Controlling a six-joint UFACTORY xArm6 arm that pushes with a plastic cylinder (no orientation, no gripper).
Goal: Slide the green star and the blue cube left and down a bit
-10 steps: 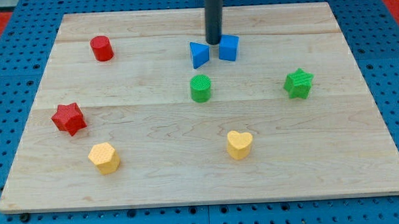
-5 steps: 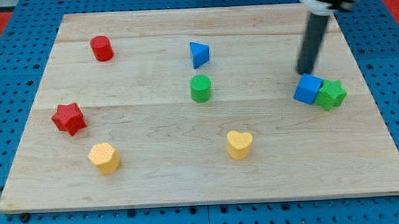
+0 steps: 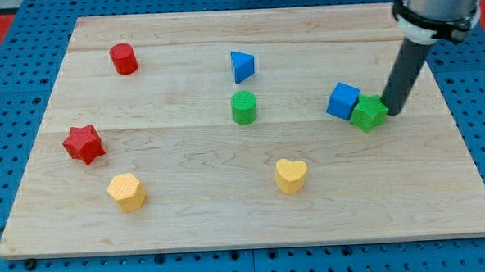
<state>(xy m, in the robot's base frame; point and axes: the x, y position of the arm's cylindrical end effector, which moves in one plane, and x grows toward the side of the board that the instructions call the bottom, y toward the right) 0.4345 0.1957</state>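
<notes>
The green star (image 3: pixel 369 112) sits at the right of the wooden board (image 3: pixel 230 218), touching the blue cube (image 3: pixel 343 100), which lies just to its upper left. My tip (image 3: pixel 391 110) rests against the green star's right side. The rod rises from there up and to the right, out of the view's top.
A blue triangle (image 3: pixel 241 65) lies at top centre, with a green cylinder (image 3: pixel 244 107) below it. A red cylinder (image 3: pixel 123 58) is at top left and a red star (image 3: pixel 83 144) at the left. A yellow hexagon (image 3: pixel 126 191) and a yellow heart (image 3: pixel 291 175) lie near the bottom.
My tip has moved from above the blue cube to the right side of the green star. The star and the cube have both slid left, still touching.
</notes>
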